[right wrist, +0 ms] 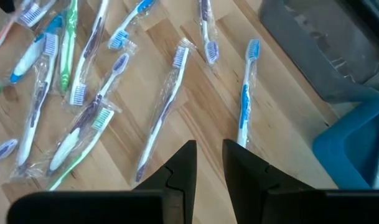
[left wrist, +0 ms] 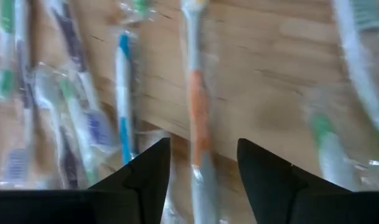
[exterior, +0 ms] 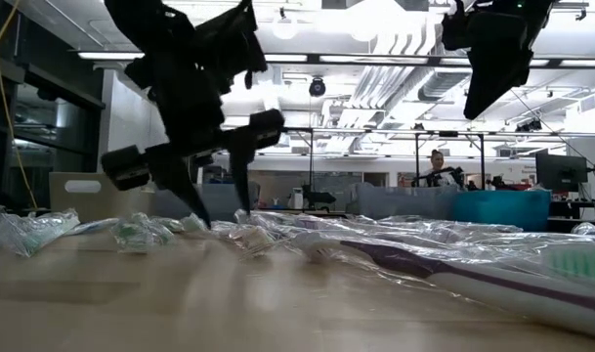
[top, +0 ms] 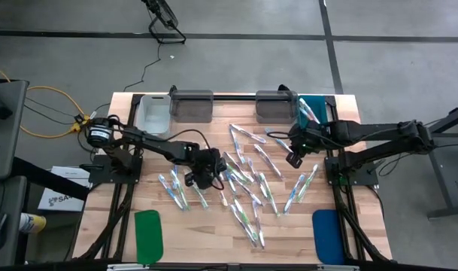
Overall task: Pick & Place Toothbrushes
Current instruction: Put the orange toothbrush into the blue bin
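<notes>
Overhead, I see wrapped toothbrushes (top: 247,188) strewn mid-table; left gripper (top: 201,181) sits low over them at centre-left, right gripper (top: 294,159) waits right of centre. Low view: left fingers (exterior: 185,191) spread, tips at the pile. Left wrist: parted jaws straddle an orange-handled brush (left wrist: 198,118), gripping nothing. Right wrist: right fingers (right wrist: 180,171) narrowly apart, empty, above brushes.

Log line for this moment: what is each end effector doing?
left end effector: open, low over orange-handled toothbrush | right end effector: raised above table, empty | toothbrushes: scattered
</notes>
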Action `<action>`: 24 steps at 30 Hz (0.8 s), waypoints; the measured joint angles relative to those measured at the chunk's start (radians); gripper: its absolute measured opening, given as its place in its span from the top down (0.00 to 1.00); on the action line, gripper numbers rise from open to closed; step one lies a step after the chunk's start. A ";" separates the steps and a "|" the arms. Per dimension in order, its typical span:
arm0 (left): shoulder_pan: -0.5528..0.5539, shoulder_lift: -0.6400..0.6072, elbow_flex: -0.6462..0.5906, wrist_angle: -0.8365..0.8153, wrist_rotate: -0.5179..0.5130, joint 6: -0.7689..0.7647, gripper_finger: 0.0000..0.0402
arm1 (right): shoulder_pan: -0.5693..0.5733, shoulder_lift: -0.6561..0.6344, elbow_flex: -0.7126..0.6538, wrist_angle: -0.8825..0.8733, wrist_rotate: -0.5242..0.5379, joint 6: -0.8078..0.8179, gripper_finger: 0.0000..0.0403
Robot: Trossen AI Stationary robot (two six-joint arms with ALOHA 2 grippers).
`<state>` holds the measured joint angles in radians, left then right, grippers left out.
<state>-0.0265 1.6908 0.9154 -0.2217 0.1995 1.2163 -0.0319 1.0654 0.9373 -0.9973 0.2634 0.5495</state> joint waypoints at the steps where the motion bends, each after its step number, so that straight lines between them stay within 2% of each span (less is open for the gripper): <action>1: 0.000 0.007 0.000 0.013 0.001 0.000 0.55 | 0.000 0.000 0.000 0.001 0.000 0.000 0.83; 12: 0.001 0.044 0.003 0.018 0.010 -0.035 0.58 | 0.000 0.000 0.000 0.001 0.000 0.000 0.83; 24: 0.000 0.044 0.002 -0.014 0.011 -0.043 0.89 | 0.000 0.000 0.000 0.001 -0.001 0.000 0.83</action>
<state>-0.0265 1.7348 0.9169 -0.2356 0.2107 1.1732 -0.0322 1.0657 0.9371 -0.9966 0.2623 0.5499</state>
